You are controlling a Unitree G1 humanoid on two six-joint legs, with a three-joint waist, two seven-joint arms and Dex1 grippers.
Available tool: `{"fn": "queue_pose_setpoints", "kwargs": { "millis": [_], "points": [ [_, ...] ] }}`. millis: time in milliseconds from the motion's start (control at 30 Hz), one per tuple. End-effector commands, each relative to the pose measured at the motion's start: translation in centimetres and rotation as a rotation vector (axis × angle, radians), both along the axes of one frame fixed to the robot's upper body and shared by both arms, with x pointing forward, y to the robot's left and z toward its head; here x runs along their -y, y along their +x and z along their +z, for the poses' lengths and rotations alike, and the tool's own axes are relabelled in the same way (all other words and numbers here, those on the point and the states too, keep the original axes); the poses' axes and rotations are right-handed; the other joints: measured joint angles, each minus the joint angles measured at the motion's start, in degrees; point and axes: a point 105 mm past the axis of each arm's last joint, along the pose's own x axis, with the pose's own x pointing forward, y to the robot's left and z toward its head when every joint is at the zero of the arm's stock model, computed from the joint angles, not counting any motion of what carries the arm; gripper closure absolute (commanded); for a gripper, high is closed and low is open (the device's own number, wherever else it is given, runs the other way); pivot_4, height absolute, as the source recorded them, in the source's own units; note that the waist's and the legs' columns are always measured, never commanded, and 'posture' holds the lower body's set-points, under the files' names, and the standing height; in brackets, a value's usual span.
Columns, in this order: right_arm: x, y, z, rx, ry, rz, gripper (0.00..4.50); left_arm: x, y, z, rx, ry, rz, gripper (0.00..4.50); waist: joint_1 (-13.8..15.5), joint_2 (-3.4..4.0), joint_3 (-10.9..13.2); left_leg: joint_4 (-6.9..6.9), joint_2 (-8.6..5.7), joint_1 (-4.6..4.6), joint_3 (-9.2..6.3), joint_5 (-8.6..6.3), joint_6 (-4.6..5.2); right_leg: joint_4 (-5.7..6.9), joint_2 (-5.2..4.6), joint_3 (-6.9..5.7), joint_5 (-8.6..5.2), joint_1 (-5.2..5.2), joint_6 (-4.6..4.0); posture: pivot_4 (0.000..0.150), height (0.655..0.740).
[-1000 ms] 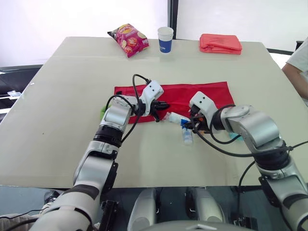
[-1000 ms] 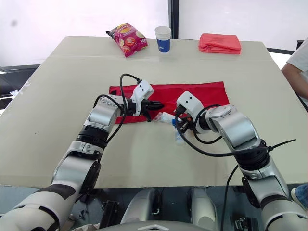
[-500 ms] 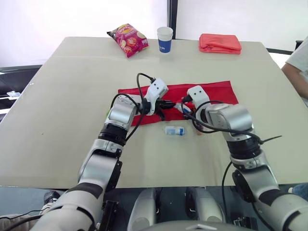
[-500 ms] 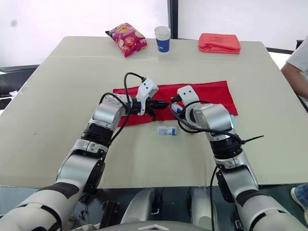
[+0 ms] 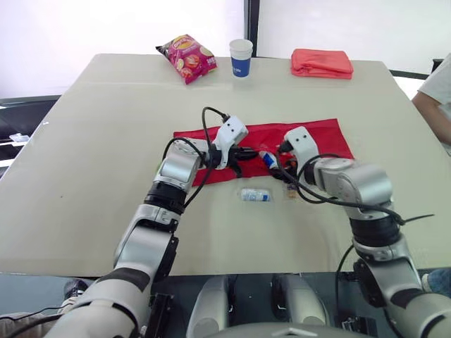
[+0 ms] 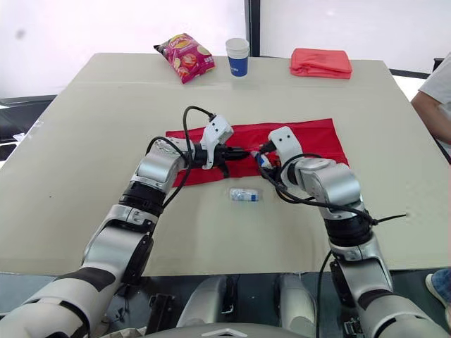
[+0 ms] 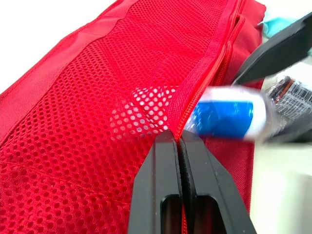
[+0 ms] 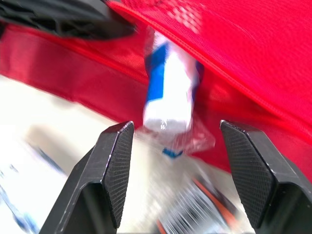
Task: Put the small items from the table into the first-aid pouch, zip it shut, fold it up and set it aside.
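Note:
The red first-aid pouch (image 5: 310, 137) lies flat at mid-table, mesh side up. My left gripper (image 5: 243, 151) is shut on the pouch's zip edge (image 7: 204, 78), holding the mesh pocket up a little. A white and blue tube (image 8: 170, 92) lies half under that edge. My right gripper (image 8: 176, 127) stands open around the tube's outer end, its pads (image 8: 117, 170) apart from it. On the table in front of the pouch lie a small white bottle (image 5: 255, 195) and a small printed packet (image 5: 291, 190).
At the table's far edge are a crisp bag (image 5: 187, 58), a paper cup (image 5: 241, 58) and a folded red cloth (image 5: 322, 63). A person's arm (image 5: 437, 98) shows at the right edge. Bare tabletop (image 5: 106, 141) spreads to the left and front.
My right gripper held the tube at the pouch's opening and opened. My left gripper shifted slightly right and holds the pouch's edge. The small bottle now lies on its side.

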Motion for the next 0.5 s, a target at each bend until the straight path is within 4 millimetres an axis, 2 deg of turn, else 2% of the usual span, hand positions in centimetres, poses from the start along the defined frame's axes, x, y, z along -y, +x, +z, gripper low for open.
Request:
{"fn": "queue_pose_setpoints", "kwargs": {
  "millis": [33, 133, 200, 300, 500],
  "points": [
    [-0.5, 0.5, 1.3, 0.083, 0.039, 0.014, 2.29, 0.4, 0.0, 1.4, 0.048, -0.009, -0.031, 4.5, -0.16, 0.0, 0.0, 0.0, 0.0, 0.0, -0.01, 0.0, 0.0, 0.0, 0.02, 0.0, 0.0, 0.0, 0.0, 0.15, 0.74],
    [-1.0, 1.4, 0.8, 0.096, 0.058, 0.003, 3.49, 0.5, -0.2, 1.5, 0.048, -0.01, -0.04, 4.5, -0.27, 0.0, 0.0, -0.01, 0.0, -0.02, -0.01, 0.0, 0.0, 0.0, 0.0, 0.0, 0.0, 0.0, 0.0, 0.15, 0.74],
    [-1.2, 1.8, 0.5, 0.107, 0.06, -0.001, 4.45, 0.5, -0.3, 1.5, 0.048, -0.009, -0.043, 4.5, -0.37, 0.0, 0.0, -0.01, -0.01, -0.02, 0.0, 0.0, 0.0, -0.01, -0.01, 0.01, 0.0, 0.0, 0.0, 0.15, 0.74],
    [-1.7, 2.1, 0.5, 0.121, 0.063, 0.014, 4.48, 0.4, -0.4, 1.5, 0.048, -0.009, -0.047, 4.5, -0.43, 0.0, 0.0, 0.0, -0.01, -0.02, -0.02, 0.0, 0.0, -0.01, -0.01, 0.01, 0.0, 0.01, 0.0, 0.15, 0.74],
    [-4.1, 3.1, 0.8, 0.132, 0.104, 0.047, 4.48, 0.5, -0.7, 1.5, 0.049, -0.012, -0.058, 4.5, -0.83, 0.01, 0.0, -0.02, 0.01, 0.0, -0.03, 0.0, 0.0, 0.01, 0.01, 0.0, 0.0, 0.0, 0.0, 0.15, 0.74]
  ]
}}
